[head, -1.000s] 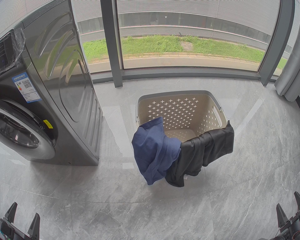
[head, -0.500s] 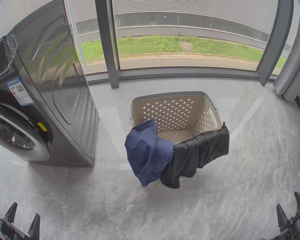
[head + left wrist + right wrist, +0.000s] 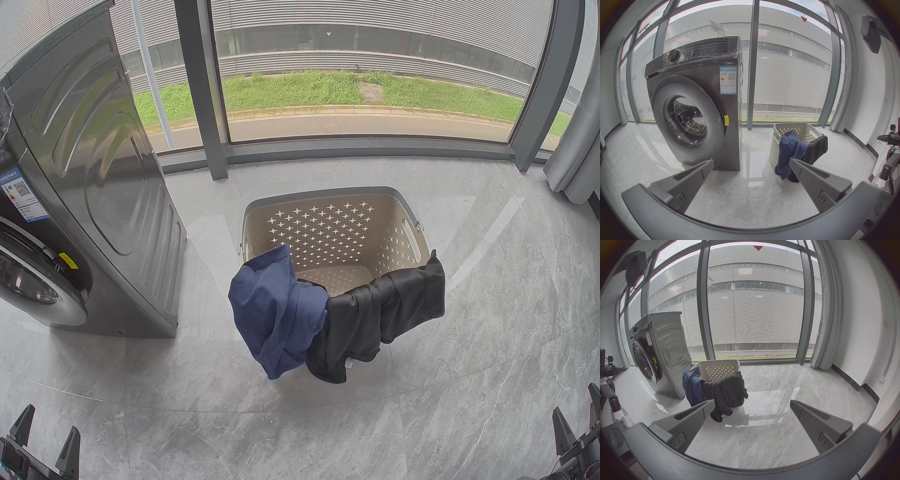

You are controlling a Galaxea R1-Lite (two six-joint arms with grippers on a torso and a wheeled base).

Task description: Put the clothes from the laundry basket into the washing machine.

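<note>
Blue garment (image 3: pixel 275 312) and black garment (image 3: pixel 375 306) hang over the laundry basket (image 3: pixel 325 190) rim, well ahead of the jaws.
Both jaws are spread; best to drive closer, then pinch bunched cloth.

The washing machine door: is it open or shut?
Shut. In the left wrist view the round door sits flat against the washing machine front.
</note>
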